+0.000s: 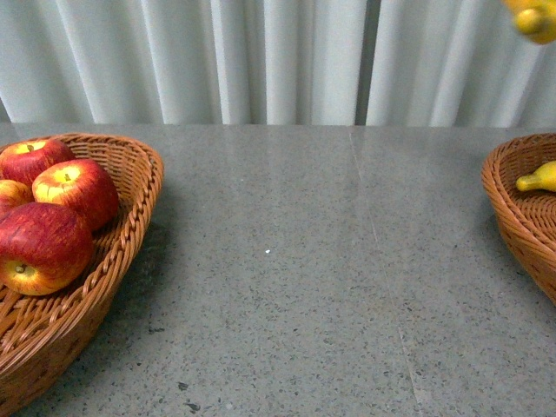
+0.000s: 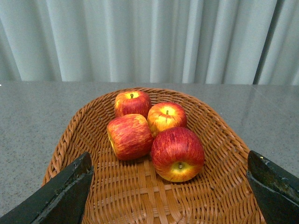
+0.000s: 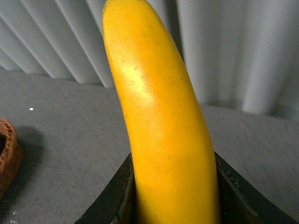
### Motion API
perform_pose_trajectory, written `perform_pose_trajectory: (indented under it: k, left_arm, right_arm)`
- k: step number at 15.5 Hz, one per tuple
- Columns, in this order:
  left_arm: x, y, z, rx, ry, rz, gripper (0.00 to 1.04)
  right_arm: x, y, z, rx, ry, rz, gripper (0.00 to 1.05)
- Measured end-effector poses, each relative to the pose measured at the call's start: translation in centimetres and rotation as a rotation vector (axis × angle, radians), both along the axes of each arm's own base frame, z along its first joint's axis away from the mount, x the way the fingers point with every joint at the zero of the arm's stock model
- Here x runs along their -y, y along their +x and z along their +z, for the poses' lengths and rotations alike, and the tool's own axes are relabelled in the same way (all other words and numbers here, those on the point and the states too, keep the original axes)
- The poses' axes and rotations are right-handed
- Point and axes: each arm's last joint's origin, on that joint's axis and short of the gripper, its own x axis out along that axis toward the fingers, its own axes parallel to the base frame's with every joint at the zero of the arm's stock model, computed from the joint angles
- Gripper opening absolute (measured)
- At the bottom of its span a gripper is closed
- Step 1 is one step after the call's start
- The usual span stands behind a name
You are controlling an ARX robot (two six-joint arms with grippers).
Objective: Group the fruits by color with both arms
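The right gripper [image 3: 175, 196] clamps a banana [image 3: 159, 121], seen only as a cropped yellow tip at the front view's upper right. The left gripper [image 2: 170, 186] hangs spread wide over four apples [image 2: 177, 151] in the left basket [image 1: 130, 217]. A second banana [image 1: 540, 179] lies in the half-cropped right basket [image 1: 512, 208].
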Motion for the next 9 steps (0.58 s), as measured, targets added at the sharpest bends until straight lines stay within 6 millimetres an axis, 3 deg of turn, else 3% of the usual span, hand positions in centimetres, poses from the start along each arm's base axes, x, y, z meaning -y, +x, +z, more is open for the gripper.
perform_pose_trajectory:
  k: [1, 3, 4, 6, 7, 9]
  left_arm:
    - [0.0, 0.0, 0.0, 0.0, 0.0, 0.0, 0.98]
    - [0.0, 0.0, 0.0, 0.0, 0.0, 0.0, 0.98]
    - [0.0, 0.0, 0.0, 0.0, 0.0, 0.0, 0.98]
    - [0.0, 0.0, 0.0, 0.0, 0.0, 0.0, 0.98]
    - [0.0, 0.0, 0.0, 0.0, 0.0, 0.0, 0.98]
    - [0.0, 0.0, 0.0, 0.0, 0.0, 0.0, 0.98]
  right_arm:
    - [2.4, -1.8, -0.4, -0.032, 0.005, -0.067, 0.38]
    - [6.4, -6.0, -3.5, -0.146, -0.01, -0.177, 0.38]
    - [7.6, -8.3, -4.8, -0.195, -0.011, -0.199, 0.38]
    - [9.2, -12.1, -5.4, -0.21, -0.042, -0.231, 0.38]
    - [9.6, -13.6, -5.7, -0.212, -0.067, -0.238, 0.43]
    - [9.8, -14.8, -6.4, -0.219, -0.081, -0.217, 0.65]
